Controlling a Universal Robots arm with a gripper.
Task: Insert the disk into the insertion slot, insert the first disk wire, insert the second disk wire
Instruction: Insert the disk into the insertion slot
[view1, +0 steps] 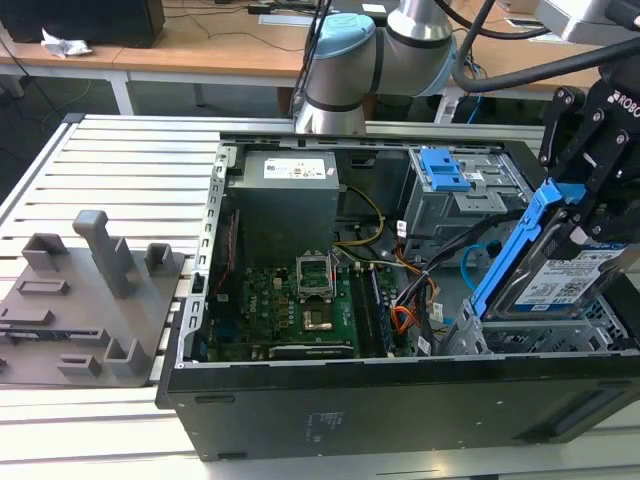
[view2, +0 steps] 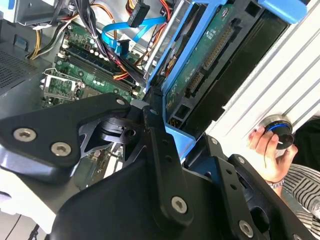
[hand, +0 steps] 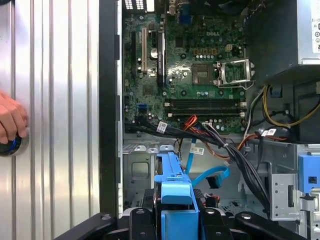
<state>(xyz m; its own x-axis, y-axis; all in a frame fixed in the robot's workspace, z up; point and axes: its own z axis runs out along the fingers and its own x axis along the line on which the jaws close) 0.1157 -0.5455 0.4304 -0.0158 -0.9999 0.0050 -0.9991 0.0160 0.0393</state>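
The gripper (view1: 588, 208) is clenched on the disk (view1: 560, 275), with its black fingers (view2: 159, 147) pressed against the bright blue carrier near the drive's upper end. In the exterior view the fingertips are hidden behind that carrier, and the gripper's body is cut off at that view's right edge. The disk hangs tilted, white label up. Its lower end is at the mouth of the insertion slot (view1: 606, 322), the perforated grey cage in the corner of the case at the exterior view's right. The cage wall hides how far the drive has gone in.

Beside the cage, the second disk wire (hand: 210, 177) curls loose in a light-blue loop. The first disk wire (view2: 138, 13), red and orange strands ending in a small black plug, hangs near it. Neither wire reaches the disk.

Both lie inside the open computer case (view1: 400, 400), which also holds a green motherboard (view1: 300, 300), a grey power supply (view1: 290, 190) and a taller bay with a blue latch (view1: 445, 170).

The case lies on a ribbed aluminium table (view1: 120, 160), with a grey plastic fixture (view1: 90, 290) just beside it at the exterior view's left. Outside the case, a person's hand (hand: 10, 120), cut off at the frame edge, rests on a round black knob with a blue ring (view2: 280, 132). The robot arm (view1: 350, 60) rises behind the case.
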